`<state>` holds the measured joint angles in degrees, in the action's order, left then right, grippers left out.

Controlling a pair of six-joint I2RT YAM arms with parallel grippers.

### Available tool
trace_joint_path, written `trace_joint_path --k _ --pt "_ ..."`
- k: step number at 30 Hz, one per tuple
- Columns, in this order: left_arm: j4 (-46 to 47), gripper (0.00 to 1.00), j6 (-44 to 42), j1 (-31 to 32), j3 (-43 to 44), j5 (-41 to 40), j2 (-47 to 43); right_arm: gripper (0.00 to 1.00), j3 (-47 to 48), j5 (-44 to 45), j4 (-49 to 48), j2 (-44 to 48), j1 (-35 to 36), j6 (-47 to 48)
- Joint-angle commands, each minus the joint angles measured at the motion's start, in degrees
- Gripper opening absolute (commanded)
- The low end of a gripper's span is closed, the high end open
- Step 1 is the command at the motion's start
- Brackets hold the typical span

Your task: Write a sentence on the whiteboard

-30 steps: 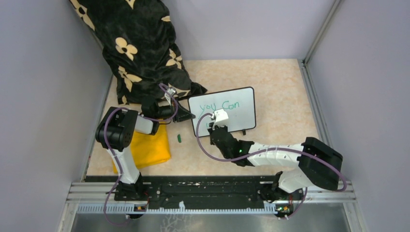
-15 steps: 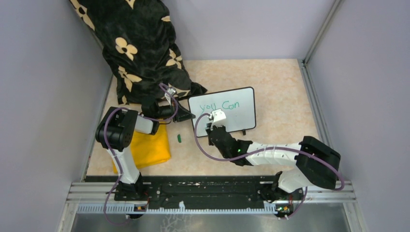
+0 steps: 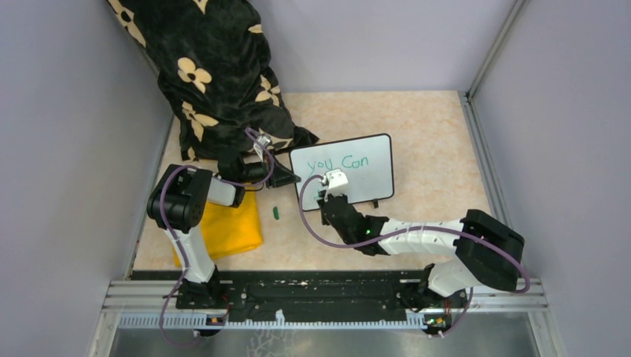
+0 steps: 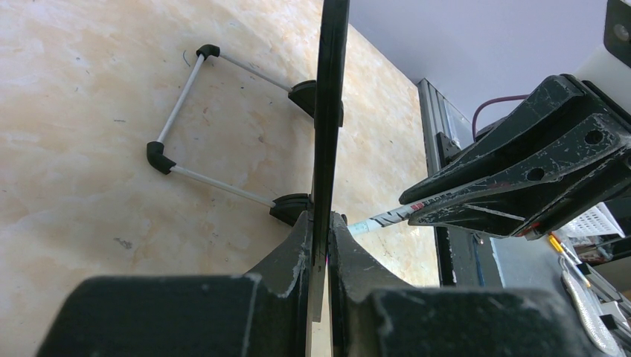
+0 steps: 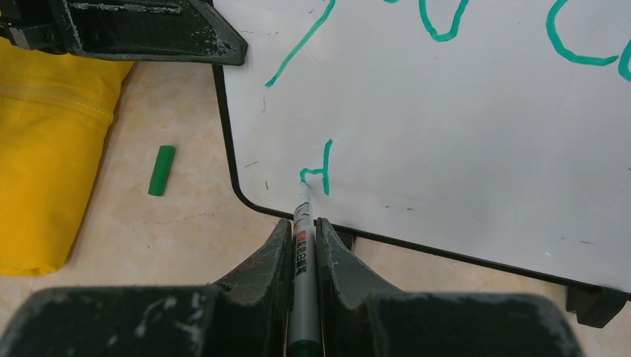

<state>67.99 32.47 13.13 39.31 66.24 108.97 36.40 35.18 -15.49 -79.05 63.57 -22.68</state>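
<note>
The whiteboard [image 3: 370, 177] stands tilted on the table, black-framed. Its sentence [image 3: 338, 161] reads "you Can" in green on the top line. My left gripper [image 3: 292, 178] is shut on the board's left edge; in the left wrist view the frame [image 4: 330, 111] runs edge-on between that gripper's [image 4: 321, 223] fingers. My right gripper [image 5: 303, 223] is shut on a silver marker [image 5: 303, 249]. The marker's tip touches the board's lower left corner at a small fresh green stroke [image 5: 318, 171]. From above, the stroke shows just left of the right gripper's fingers.
A green marker cap [image 3: 276, 213] lies on the table left of the board, beside a folded yellow cloth [image 3: 227, 227]. Black flowered fabric [image 3: 216, 74] hangs at the back left. Grey walls close in both sides. The board's wire stand [image 4: 216, 126] rests behind it.
The right gripper with the marker has shifted slightly left along the board's lower left part. The left gripper and the board have stayed put.
</note>
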Motion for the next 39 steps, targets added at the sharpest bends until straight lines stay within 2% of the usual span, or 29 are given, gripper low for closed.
trace_joint_path --k 1,25,39 --pt "-5.1 0.00 -1.4 0.8 -0.2 -0.7 1.4 0.00 -0.6 1.5 1.4 1.3 -1.1 -0.5" --pt "-5.5 0.00 -1.6 0.8 -0.2 -0.7 1.4 0.00 -1.6 3.0 2.0 7.0 -3.0 0.0" --pt "-5.5 0.00 -1.6 0.9 -0.2 -0.5 1.3 0.00 -2.6 0.9 -0.7 9.0 -3.0 0.6"
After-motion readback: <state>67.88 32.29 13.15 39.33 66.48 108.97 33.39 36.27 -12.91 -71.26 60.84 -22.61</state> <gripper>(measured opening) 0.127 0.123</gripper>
